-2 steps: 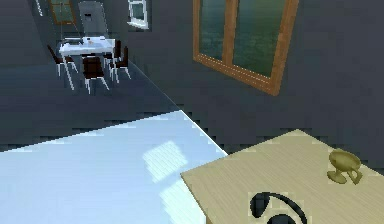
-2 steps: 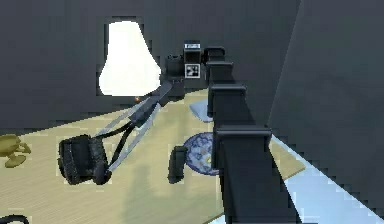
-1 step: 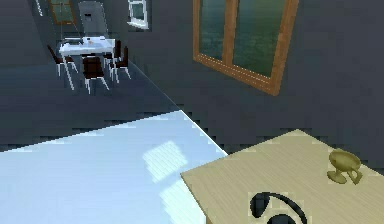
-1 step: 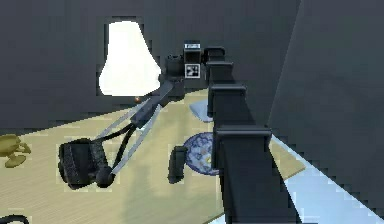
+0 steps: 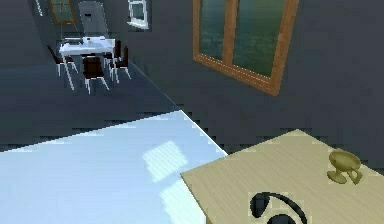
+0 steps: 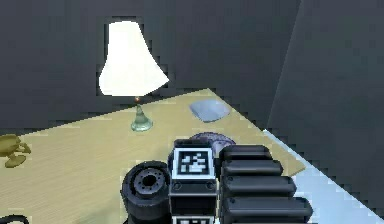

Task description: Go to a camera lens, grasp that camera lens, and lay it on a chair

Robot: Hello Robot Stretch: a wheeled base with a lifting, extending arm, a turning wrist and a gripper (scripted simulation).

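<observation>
My arm (image 6: 250, 185) rises as a dark ribbed bar from the arm side view's bottom edge over a light wooden table (image 6: 90, 150). A white marker square (image 6: 195, 165) stands at its end. Left of the marker is the gripper (image 6: 150, 190), a dark round mass with a ringed face. It may be a black camera lens or the gripper's own body. I cannot tell whether the gripper holds anything. Far off at the forward view's upper left, dark chairs (image 5: 117, 60) with white legs stand around a white table (image 5: 85, 45).
On the wooden table (image 5: 300, 165) are a golden cup (image 5: 345, 165), black headphones (image 5: 275, 208), a white-shaded lamp (image 6: 130, 62), a pale blue flat thing (image 6: 207, 108) and a grey round thing (image 6: 207, 142). A wood-framed window (image 5: 245, 40) is in the dark wall. Dark grey floor (image 5: 90, 170) leads toward the chairs.
</observation>
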